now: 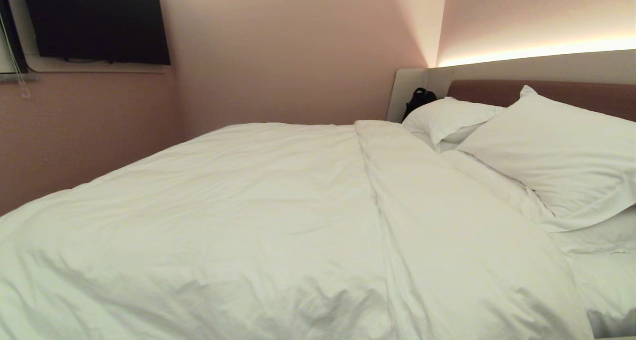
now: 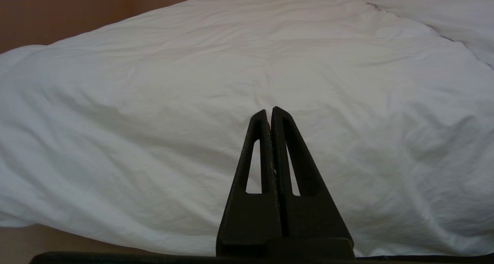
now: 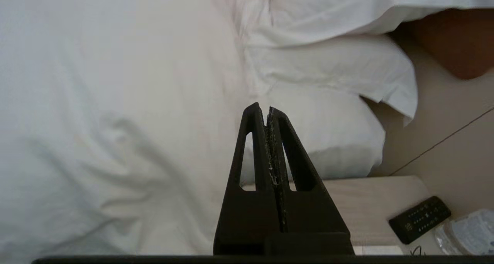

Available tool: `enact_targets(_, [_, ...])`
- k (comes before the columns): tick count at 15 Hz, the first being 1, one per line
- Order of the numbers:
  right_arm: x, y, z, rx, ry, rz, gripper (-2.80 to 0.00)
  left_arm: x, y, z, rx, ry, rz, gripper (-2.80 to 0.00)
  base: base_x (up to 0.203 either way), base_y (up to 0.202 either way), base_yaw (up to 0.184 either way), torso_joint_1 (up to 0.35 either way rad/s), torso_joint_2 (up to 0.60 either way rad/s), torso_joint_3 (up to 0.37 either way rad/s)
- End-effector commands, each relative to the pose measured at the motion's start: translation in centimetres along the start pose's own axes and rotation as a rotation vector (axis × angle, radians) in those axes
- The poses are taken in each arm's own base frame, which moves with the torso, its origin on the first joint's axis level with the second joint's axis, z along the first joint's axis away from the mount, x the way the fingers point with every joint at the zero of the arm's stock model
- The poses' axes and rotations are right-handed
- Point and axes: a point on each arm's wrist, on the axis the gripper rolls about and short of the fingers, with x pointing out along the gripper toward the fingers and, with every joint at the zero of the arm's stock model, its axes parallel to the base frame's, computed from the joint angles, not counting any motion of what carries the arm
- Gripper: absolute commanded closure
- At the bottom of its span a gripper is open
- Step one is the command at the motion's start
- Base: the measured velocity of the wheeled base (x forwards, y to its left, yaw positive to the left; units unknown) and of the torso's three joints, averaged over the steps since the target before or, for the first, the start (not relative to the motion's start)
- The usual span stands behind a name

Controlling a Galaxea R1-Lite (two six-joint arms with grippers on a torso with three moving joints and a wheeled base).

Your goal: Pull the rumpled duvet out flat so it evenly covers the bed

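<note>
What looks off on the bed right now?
The duvet is not flat: a thick folded band runs across it near the pillows, and bare sheet shows beside it. Both grippers, left and right, are shut and empty.

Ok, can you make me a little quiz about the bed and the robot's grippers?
1. True or false: the duvet is spread over most of the bed.
2. What dark thing lies on the bedside table? A) a shoe B) a remote C) a cup
3. Fill in: both the left gripper and the right gripper are ____.

Key:
1. True. A folded band runs along its pillow end.
2. B, the remote.
3. Shut, with nothing between the fingers.
</note>
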Motion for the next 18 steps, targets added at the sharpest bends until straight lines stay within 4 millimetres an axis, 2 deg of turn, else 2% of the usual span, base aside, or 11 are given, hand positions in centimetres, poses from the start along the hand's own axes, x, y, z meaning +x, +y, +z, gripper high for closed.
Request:
enact_targets(1, [-1.7,-0.4,0.5,0.029,-0.1,-0.041,0.0,0.0,0.0,0.0,0.0,0.0,-0.002,0.0,0.0,0.0,0.0,0.0,0.0,0.0])
enact_targets(3, [-2.9,-0.7,1.0,0.083,-0.175,-0.067,0.0,0.0,0.0,0.0,0.0,0.0,-0.002,0.0,0.0,0.0,0.0,0.0,0.0,0.0])
enact_targets(5, [-4.0,-1.4,2.5,0.192,-0.265,-0.087,0.0,0.0,0.0,0.0,0.0,0.0,-0.001,0.0,0.0,0.0,0.0,0.0,0.0,0.0])
enact_targets(8, [-6.2,-2.1,3.7,0.321,-0.28,-0.07,0.0,0.0,0.0,0.0,0.0,0.0,-0.001,0.0,0.0,0.0,0.0,0.0,0.0,0.0])
enact_targets(13, [-9.2,-2.1,3.2,0.408,-0.312,-0.008,0.0,0.0,0.0,0.0,0.0,0.0,-0.001,0.0,0.0,0.0,0.0,0.0,0.0,0.0])
enact_targets(18, [-9.6,-1.9,3.0,0.481,-0.341,0.063,0.0,0.0,0.0,0.0,0.0,0.0,-0.001,0.0,0.0,0.0,0.0,0.0,0.0,0.0])
